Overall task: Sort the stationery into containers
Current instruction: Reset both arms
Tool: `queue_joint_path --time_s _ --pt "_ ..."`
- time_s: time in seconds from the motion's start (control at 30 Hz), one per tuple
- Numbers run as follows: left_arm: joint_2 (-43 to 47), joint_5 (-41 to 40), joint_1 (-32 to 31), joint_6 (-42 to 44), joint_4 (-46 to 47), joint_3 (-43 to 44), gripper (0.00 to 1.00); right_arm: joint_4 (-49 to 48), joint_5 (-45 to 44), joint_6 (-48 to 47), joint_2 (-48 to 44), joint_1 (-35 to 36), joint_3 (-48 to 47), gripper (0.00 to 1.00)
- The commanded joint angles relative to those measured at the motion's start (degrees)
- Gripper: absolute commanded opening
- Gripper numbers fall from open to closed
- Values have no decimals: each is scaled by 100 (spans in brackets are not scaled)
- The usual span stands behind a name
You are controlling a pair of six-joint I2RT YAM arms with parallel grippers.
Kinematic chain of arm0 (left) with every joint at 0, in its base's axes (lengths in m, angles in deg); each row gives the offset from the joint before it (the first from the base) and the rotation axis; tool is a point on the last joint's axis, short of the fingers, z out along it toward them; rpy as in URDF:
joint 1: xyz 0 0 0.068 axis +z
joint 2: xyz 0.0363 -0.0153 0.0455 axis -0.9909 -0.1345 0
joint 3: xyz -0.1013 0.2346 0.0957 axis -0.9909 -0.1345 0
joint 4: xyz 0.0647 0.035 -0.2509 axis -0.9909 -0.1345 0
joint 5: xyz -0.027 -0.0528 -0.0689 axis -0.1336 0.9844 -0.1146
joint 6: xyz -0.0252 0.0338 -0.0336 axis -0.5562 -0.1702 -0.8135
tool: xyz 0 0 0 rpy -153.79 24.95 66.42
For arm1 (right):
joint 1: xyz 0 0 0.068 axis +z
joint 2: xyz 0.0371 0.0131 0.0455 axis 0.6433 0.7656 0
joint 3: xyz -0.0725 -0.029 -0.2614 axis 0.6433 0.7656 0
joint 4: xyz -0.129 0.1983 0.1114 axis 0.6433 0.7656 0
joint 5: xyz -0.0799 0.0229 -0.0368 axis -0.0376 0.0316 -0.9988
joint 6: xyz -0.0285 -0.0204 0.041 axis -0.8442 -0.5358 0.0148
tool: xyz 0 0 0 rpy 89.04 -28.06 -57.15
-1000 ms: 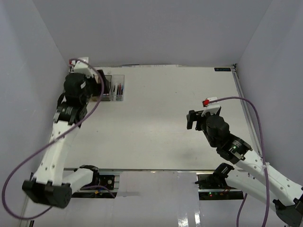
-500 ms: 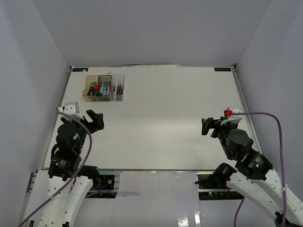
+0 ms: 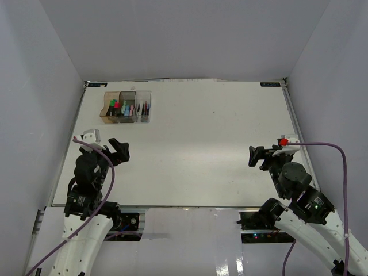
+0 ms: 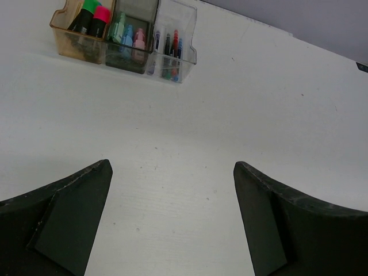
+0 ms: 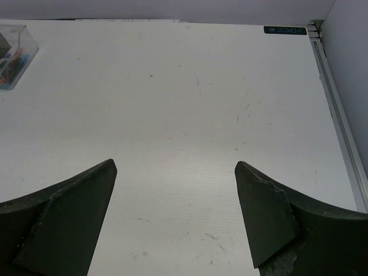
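The containers point(image 3: 127, 94), three joined bins in amber, smoky grey and clear, stand at the table's far left corner. In the left wrist view the amber bin point(image 4: 68, 39) holds highlighters point(image 4: 93, 12) with green and pink caps. The smoky bin point(image 4: 133, 61) holds pastel pieces point(image 4: 128, 38), and the clear bin point(image 4: 187, 35) holds thin pens point(image 4: 172, 43). My left gripper point(image 3: 119, 150) point(image 4: 172, 168) hangs open and empty over bare table, well short of the bins. My right gripper point(image 3: 257, 156) point(image 5: 175, 165) is open and empty at the near right.
A metal rail point(image 5: 339, 121) runs along the table's right edge, with a small dark label point(image 5: 284, 30) at the far right corner. White walls close in the table on three sides. A corner of the clear bin point(image 5: 16, 53) shows at the right wrist view's upper left.
My left arm has pulled back from over the containers to the near left, uncovering them. My right arm has drawn back toward the near right edge. Both grippers stay open.
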Motion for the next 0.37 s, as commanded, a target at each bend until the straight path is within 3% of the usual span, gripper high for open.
queue_joint_path --time_s 0.0,0.33 --pt "-5 -53 -11 -43 154 -51 98 -70 -146 6 24 -16 43 90" --pt "4 -71 -3 -52 198 -95 98 -79 -145 41 -28 -8 43 90"
